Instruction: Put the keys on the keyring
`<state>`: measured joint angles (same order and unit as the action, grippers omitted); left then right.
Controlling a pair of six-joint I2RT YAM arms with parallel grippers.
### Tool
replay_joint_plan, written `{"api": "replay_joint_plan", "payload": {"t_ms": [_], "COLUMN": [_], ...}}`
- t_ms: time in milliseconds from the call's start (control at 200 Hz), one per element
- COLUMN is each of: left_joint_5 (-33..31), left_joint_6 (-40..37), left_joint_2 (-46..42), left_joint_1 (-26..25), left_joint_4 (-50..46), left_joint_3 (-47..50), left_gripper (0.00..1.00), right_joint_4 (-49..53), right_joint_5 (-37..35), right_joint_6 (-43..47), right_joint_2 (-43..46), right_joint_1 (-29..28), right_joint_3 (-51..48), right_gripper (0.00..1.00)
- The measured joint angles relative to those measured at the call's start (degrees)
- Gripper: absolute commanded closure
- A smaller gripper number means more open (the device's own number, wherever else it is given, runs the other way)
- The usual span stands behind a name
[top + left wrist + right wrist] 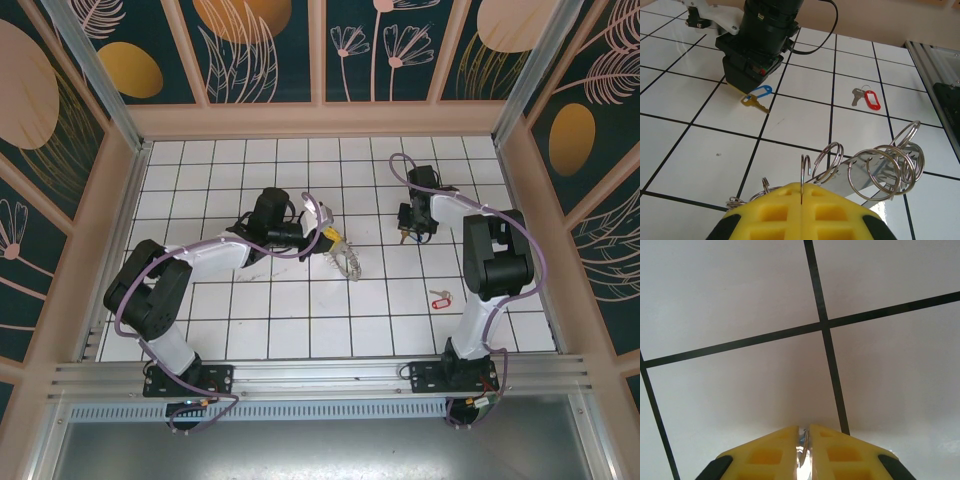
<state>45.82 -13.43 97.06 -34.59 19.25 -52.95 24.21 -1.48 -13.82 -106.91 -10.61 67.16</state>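
The keyring (347, 262) is a silvery hoop fringed with wire loops (838, 184). It is tilted up off the tiles near the middle of the floor. My left gripper (328, 240) is shut on one of its upright loops (802, 186). A gold key with a blue tag (756, 98) lies at the tip of my right gripper (740, 91), which points straight down at the tiles (404, 237). In the right wrist view its yellow fingers (804, 429) are slightly open. A silver key with a red tag (866, 98) lies loose on the floor (440, 297).
White tiles with black lines cover the floor, with dark patterned walls in beige frames (320, 120) at the back and sides. An aluminium rail (320, 375) runs along the near edge by the arm bases. Open tiles lie between the two grippers.
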Motion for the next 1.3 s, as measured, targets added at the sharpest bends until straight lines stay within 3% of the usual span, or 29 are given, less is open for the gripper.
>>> {"api": "replay_joint_plan", "payload": {"t_ms": [1296], "left_joint_5": [0.0], "left_joint_6": [-0.44], "left_joint_2": [0.09], "left_joint_1": [0.0], "left_joint_4": [-0.24], "left_joint_3": [-0.11], "left_gripper": [1.0], "right_joint_4": [-0.37], "right_joint_5": [1.49], "right_joint_6": [-0.2], "right_joint_2": [-0.37], "right_joint_1": [0.11], "right_joint_3": [0.33], "right_gripper": [0.86]}}
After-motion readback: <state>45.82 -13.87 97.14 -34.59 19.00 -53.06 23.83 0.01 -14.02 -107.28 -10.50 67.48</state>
